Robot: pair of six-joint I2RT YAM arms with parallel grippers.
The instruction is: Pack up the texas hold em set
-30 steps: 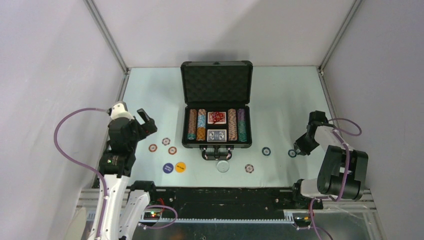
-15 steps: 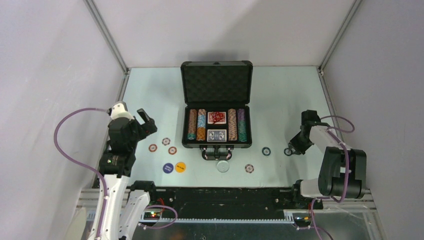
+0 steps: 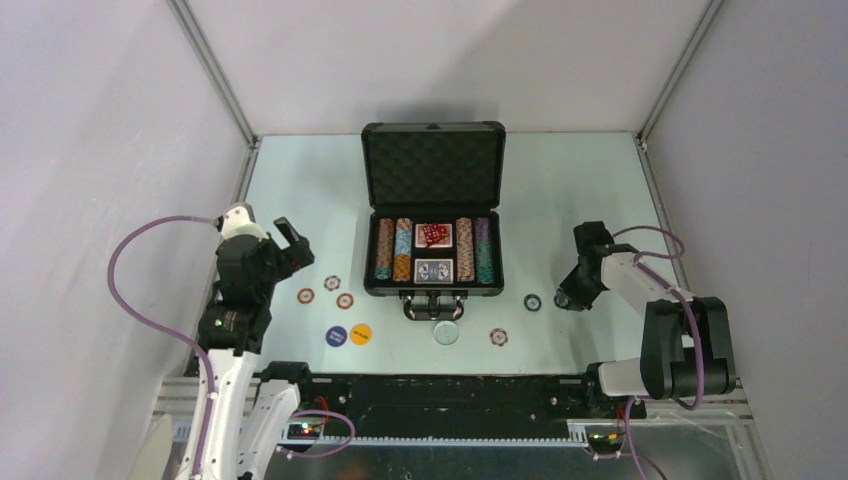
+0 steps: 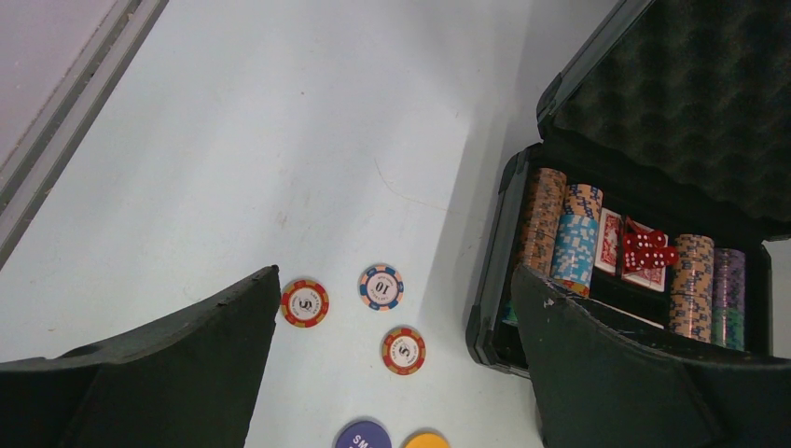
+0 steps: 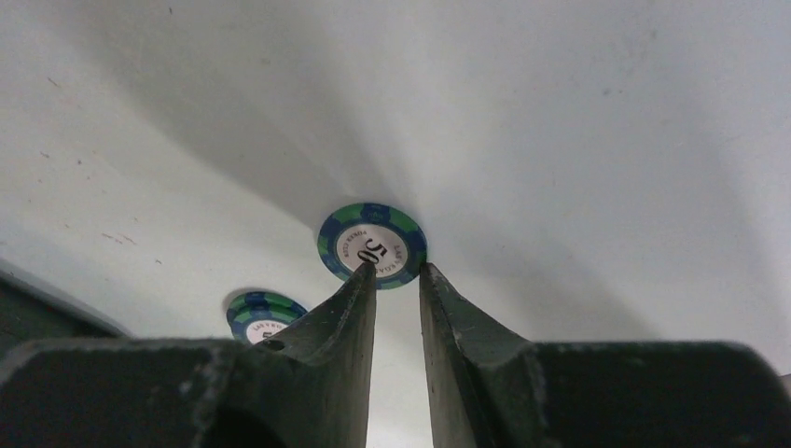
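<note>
The black case (image 3: 433, 160) lies open with foam-lined lid up, holding rows of striped chips (image 3: 403, 250), red dice (image 3: 432, 234) and a blue card deck (image 3: 434, 270). My right gripper (image 3: 563, 297) is low on the table with only a narrow gap between its jaws. Its tips (image 5: 396, 268) press on the near edge of a flat blue-green 50 chip (image 5: 373, 233). A second blue-green chip (image 5: 261, 313) lies just left of it. My left gripper (image 3: 290, 240) is open and empty above three loose chips (image 4: 381, 287), left of the case (image 4: 653, 112).
Purple (image 3: 336, 336) and yellow (image 3: 361, 334) round buttons lie near the front left. A white button (image 3: 446, 332) sits before the case handle and a red-striped chip (image 3: 499, 337) to its right. The other blue-green chip (image 3: 532, 302) lies between case and right gripper.
My right gripper has slid left across the table toward the case, taking the 50 chip with it, close to the other blue-green chip. The left arm has not moved.
</note>
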